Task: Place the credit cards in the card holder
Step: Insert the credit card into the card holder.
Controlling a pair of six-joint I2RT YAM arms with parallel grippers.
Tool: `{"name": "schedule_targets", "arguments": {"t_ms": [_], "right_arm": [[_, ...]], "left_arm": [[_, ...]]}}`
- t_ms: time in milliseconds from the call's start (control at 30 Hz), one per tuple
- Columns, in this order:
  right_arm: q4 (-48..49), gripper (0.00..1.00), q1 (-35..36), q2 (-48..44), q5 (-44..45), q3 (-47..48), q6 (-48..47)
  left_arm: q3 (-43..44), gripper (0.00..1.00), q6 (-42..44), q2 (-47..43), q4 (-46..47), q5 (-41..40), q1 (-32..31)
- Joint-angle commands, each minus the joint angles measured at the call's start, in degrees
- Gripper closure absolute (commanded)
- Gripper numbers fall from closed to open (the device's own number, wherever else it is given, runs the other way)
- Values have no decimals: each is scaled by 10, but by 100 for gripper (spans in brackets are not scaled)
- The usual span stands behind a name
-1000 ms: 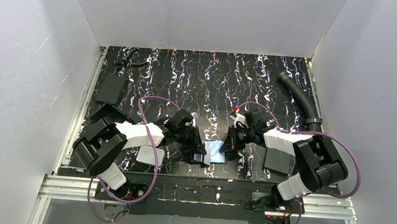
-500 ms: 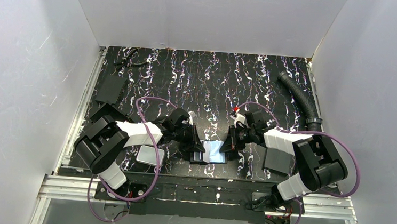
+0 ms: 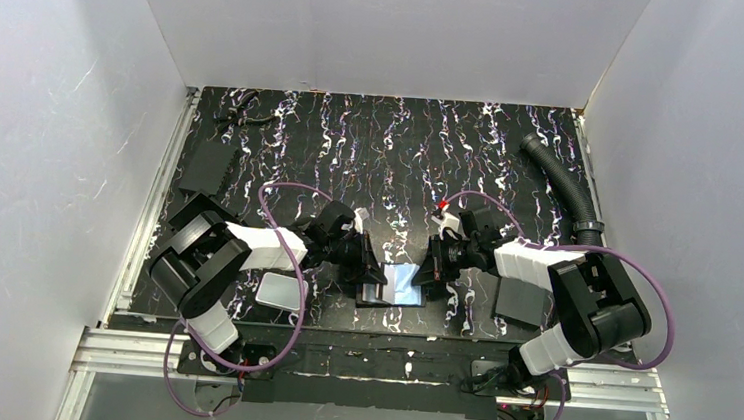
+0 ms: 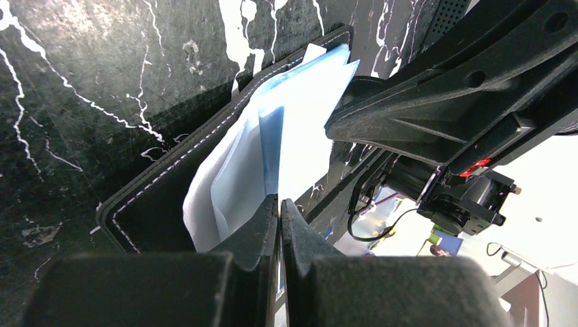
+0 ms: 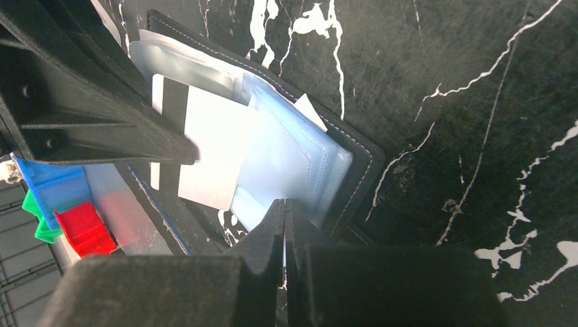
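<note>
The card holder (image 3: 394, 284) lies open on the table between my two grippers, its bluish clear pockets facing up; it shows in the left wrist view (image 4: 157, 197) and the right wrist view (image 5: 354, 163). My left gripper (image 3: 371, 268) (image 4: 279, 203) is shut on a white credit card with a black stripe (image 5: 211, 150), held at the wallet's left side over the pockets. My right gripper (image 3: 423, 272) (image 5: 284, 204) is shut on the edge of a clear pocket (image 5: 286, 170). A light grey shallow tray lies on the table under the left arm.
Flat black plates (image 3: 521, 302) lie at the far left (image 3: 209, 167) and beside the right arm. A black corrugated hose (image 3: 561, 185) runs along the right edge. A small black tool (image 3: 240, 114) sits at the back left. White walls enclose the table.
My left gripper has shifted slightly away from the near edge with the card, and the left arm's elbow has swung. The right gripper and the wallet have hardly moved.
</note>
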Motion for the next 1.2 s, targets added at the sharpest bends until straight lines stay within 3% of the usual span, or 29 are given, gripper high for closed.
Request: {"name": "schedule_targets", "arguments": {"t_ms": [0,600,1167], "right_arm": [[21,96,-1,16,22,-6,-19],[30,96,-1,19,15,-9,-14],[34,97,-1,24,10,-13,-15]], "left_arm": [[-1,100,8,8,9,5,4],[-23,100,13,5,59,-33,3],[-23,100,87,-16,35,-59,5]]}}
